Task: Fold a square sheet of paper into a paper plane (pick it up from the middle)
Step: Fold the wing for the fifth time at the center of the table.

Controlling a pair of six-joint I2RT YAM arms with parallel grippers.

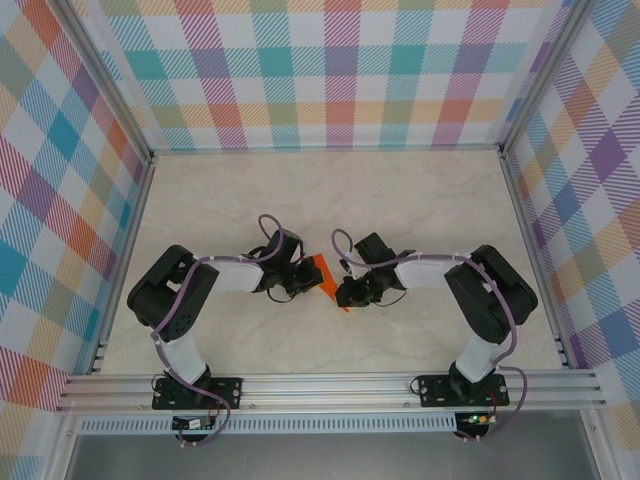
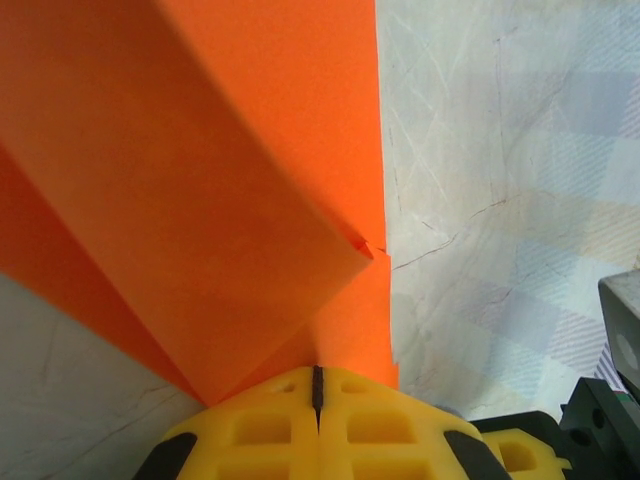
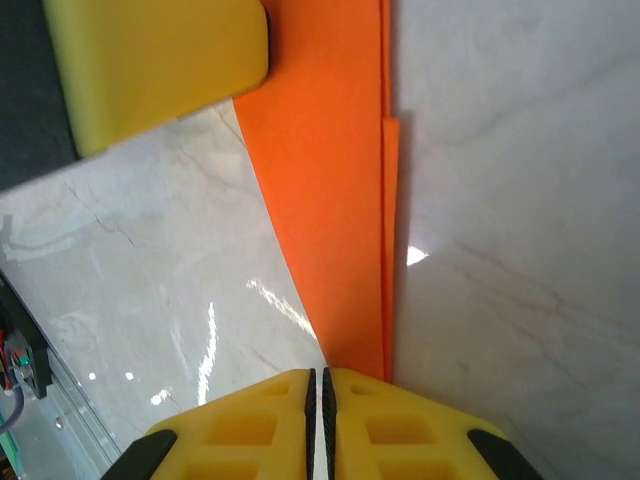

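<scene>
The square sheet of paper (image 1: 325,272), bright orange and folded into overlapping layers, lies between my two grippers at mid-table. In the left wrist view the folded paper (image 2: 200,180) fans out from my left gripper (image 2: 318,385), whose yellow fingers are shut on its near edge. From above, the left gripper (image 1: 303,283) is at the paper's left side and the right gripper (image 1: 348,292) at its lower right tip. In the right wrist view a narrow strip of the paper (image 3: 330,200) runs down under the right finger (image 3: 420,430) of my right gripper (image 3: 318,385). Its jaws are slightly open, with nothing in the slit between them.
The pale marble tabletop (image 1: 300,190) stretches behind the arms. Plaid walls (image 1: 330,70) enclose it at the back and both sides. An aluminium rail (image 1: 330,385) runs along the near edge. The left gripper's yellow finger (image 3: 160,70) shows at the top left of the right wrist view.
</scene>
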